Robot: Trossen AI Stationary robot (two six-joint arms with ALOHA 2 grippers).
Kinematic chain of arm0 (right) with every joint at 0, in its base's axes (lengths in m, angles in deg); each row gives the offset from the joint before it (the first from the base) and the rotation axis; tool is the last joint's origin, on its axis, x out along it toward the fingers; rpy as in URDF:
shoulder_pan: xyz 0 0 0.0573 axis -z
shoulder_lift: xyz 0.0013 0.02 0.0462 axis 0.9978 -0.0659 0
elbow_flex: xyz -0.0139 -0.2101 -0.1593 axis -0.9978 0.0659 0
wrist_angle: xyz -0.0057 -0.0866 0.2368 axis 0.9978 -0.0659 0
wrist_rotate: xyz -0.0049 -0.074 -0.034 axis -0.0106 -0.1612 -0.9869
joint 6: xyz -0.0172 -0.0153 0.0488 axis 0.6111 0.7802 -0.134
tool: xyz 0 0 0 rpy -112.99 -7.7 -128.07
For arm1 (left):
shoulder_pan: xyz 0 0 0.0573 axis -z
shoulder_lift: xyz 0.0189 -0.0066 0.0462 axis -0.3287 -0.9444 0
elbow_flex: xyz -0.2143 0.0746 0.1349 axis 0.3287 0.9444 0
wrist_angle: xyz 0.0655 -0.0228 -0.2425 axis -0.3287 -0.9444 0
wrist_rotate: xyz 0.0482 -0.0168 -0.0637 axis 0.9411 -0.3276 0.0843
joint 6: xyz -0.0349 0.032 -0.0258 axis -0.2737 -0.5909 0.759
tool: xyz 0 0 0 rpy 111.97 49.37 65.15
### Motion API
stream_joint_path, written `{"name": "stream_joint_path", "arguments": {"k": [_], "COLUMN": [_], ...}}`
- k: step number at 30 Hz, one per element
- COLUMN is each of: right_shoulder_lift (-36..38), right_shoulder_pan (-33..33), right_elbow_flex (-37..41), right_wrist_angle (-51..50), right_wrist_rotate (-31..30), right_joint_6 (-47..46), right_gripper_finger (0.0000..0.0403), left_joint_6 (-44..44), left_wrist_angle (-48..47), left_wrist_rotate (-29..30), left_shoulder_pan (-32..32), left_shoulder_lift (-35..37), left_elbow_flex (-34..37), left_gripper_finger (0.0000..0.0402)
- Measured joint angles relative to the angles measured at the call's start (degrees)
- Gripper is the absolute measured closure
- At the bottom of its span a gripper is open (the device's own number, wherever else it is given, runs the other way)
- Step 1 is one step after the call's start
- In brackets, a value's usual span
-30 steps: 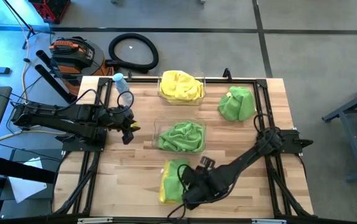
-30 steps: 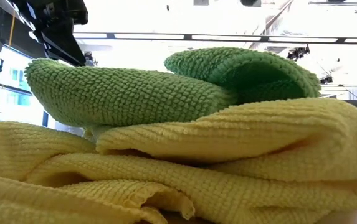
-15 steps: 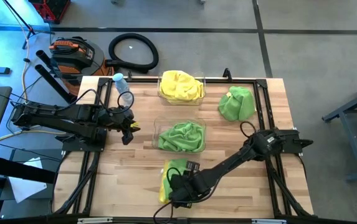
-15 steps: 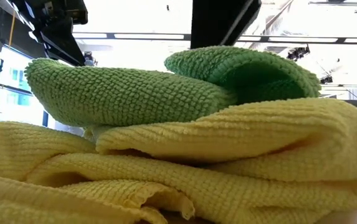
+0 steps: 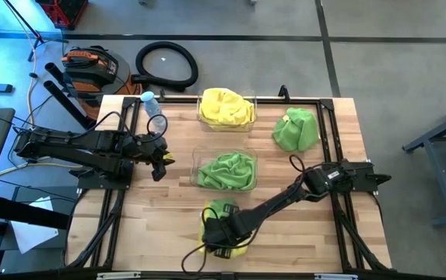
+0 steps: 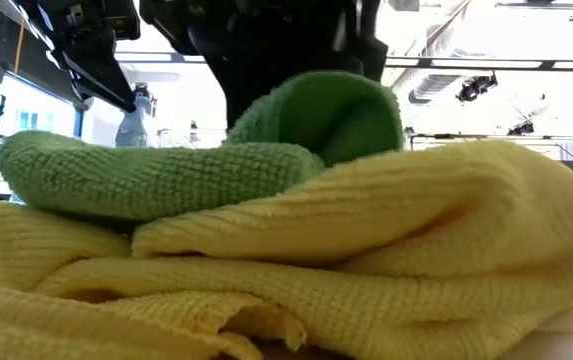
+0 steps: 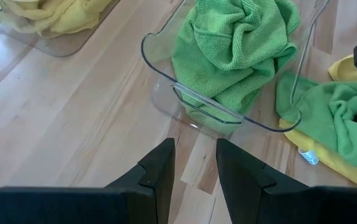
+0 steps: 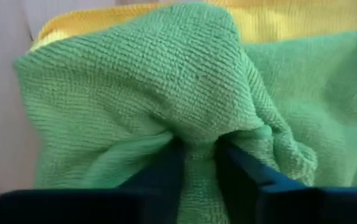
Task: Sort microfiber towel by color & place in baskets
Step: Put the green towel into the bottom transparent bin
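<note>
Wooden table point(image 5: 168, 202), right tool point(image 8: 197, 155) pinching green towel point(image 8: 166, 81)

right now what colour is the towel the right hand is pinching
Green; the right hand pinches the green towel, clearest in the right wrist view.

Green towel point(image 8: 166, 93), yellow towel point(image 6: 416, 250)

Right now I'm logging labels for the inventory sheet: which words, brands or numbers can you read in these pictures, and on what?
None can be read.
Small label by the loose green towel: too small and blurred to read.
Bottle with the blue cap: no legible print.
Baskets, other towels and table: no text shows.
</note>
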Motion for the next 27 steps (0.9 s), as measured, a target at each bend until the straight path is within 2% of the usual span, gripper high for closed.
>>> {"name": "stream_joint_path", "arguments": {"k": [4, 8, 12, 19, 27], "right_shoulder_lift": [0.27, 1.46, 4.04, 9.40, 19.03], "right_shoulder_pan": [0.04, -0.18, -0.20, -0.22, -1.27], "right_elbow_flex": [0.65, 0.77, 0.90, 0.90, 0.88], "right_wrist_angle": [-0.25, -3.40, -6.82, -11.46, -11.75], "right_wrist_rotate": [1.21, -0.35, -0.58, -4.05, -16.45], "right_joint_6": [-1.34, -2.71, -5.20, -6.31, -8.52], "right_gripper_finger": [0.0389, 0.0383, 0.0398, 0.0400, 0.0401], "left_joint_6": [-0.32, -0.47, -1.08, -1.39, 0.06], "left_wrist_angle": [0.00, -0.04, 0.34, 0.55, 0.60], "left_wrist_rotate": [0.02, 0.02, 0.07, 0.70, 0.70], "left_shoulder_pan": [0.00, 0.00, 0.00, 0.00, 0.00], "left_shoulder_lift": [0.00, 0.00, -0.01, -0.02, -0.02], "left_elbow_flex": [0.00, 0.00, 0.00, 0.00, 0.00], "left_gripper_finger": [0.0296, 0.0296, 0.0296, 0.0296, 0.0296]}}
